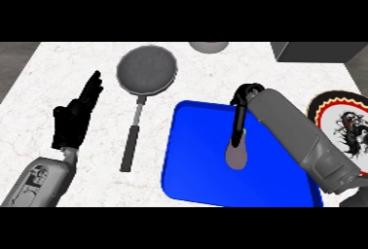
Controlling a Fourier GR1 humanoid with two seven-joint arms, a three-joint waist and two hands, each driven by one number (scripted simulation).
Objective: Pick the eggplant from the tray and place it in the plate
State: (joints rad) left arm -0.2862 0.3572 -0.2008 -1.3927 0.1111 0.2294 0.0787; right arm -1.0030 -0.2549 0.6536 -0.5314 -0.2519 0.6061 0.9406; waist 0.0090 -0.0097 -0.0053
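A greyish-purple eggplant lies on the blue tray at centre right. My right hand hangs over the tray, and its long straight fingers point down and reach the eggplant's upper end, touching it. I see no curl round it. The right forearm crosses the tray's right side and hides that edge. The plate, with a black, red and yellow rim and a dark figure on white, sits just right of the tray, partly behind the forearm. My left hand rests open at the left, fingers up.
A grey frying pan lies left of the tray, its dark handle running toward me. A grey round object sits at the counter's far edge. A dark box stands at the back right corner.
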